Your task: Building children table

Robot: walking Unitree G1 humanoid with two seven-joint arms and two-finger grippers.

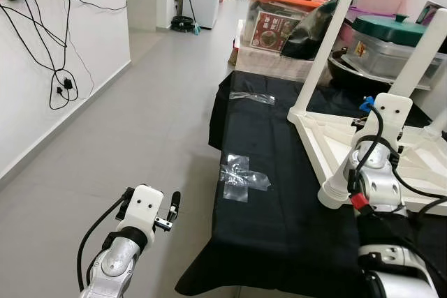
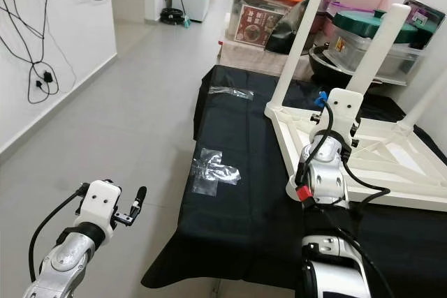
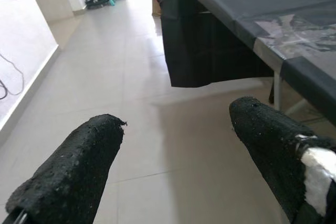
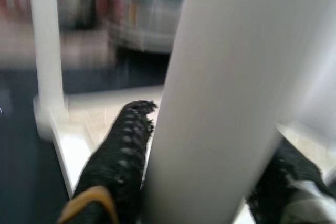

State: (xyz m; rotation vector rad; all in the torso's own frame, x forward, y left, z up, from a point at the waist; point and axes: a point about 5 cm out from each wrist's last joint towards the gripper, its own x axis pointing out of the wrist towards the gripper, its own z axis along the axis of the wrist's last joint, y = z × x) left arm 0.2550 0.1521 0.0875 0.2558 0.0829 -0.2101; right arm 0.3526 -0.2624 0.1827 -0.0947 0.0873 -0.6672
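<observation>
A white children's table (image 1: 328, 134) lies upside down on the black-covered table (image 1: 279, 207). One white leg (image 1: 328, 47) stands upright at its far left corner. My right gripper (image 4: 210, 145) is shut on another white leg (image 1: 422, 54), held tilted with its lower end (image 1: 334, 197) at the near left corner of the frame. In the right wrist view a black finger (image 4: 121, 150) sits on either side of that leg. My left gripper (image 1: 151, 199) hangs open over the floor, left of the table, with nothing between its fingers (image 3: 79, 166).
Clear tape patches (image 1: 241, 176) stick to the black cloth. Storage boxes, pots and lids (image 1: 279, 26) crowd the far end and right side. Grey tiled floor (image 1: 140, 123) runs along the left, beside a white wall with dangling cables (image 1: 63, 82).
</observation>
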